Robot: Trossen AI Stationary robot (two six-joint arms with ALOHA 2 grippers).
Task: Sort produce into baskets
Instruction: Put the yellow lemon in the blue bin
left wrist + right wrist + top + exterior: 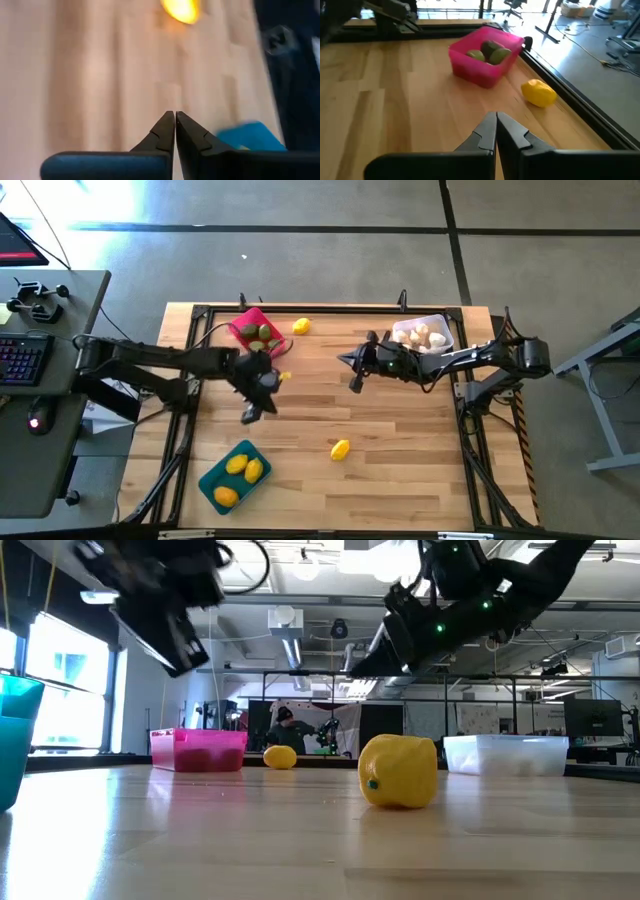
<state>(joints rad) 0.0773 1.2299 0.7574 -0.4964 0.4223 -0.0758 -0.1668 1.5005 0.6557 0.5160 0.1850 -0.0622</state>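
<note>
Oddly, a blurred yellow blob (181,10), probably a lemon, lies past the left end effector (175,116).

Wooden table (400,440) carries three baskets (234,472) and two loose lemons (340,449)

On the tabletop (400,440), the pink basket (249,330) sits far left with a lemon (301,326) just right of it; the whitish basket (424,334) far right; the teal basket (233,476) near left, another lemon (340,449) to its right.
</note>
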